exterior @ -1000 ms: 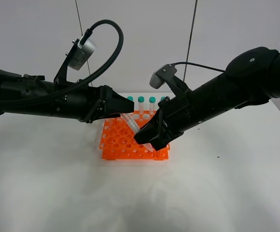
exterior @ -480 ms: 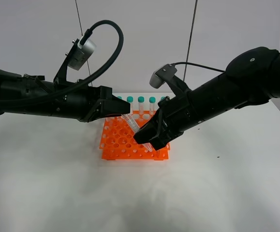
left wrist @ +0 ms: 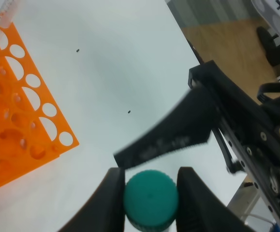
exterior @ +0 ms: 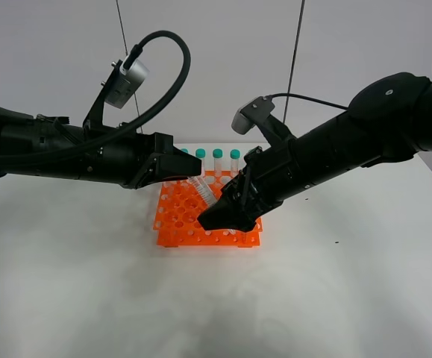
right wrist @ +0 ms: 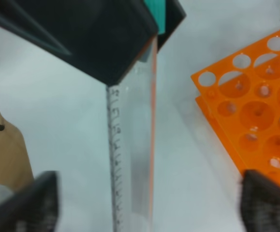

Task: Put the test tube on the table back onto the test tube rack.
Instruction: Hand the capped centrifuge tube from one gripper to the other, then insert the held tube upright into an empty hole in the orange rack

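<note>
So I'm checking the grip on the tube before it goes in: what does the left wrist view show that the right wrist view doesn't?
Only the left wrist view: the teal cap's round top, end-on, and the floor past the table edge. Only the right wrist view: the tube's clear body with its printed scale, and the right gripper's blurred fingers spread wide on either side, not touching it. Both: the left gripper clamped on the tube's cap end, the orange rack and the white table.
</note>
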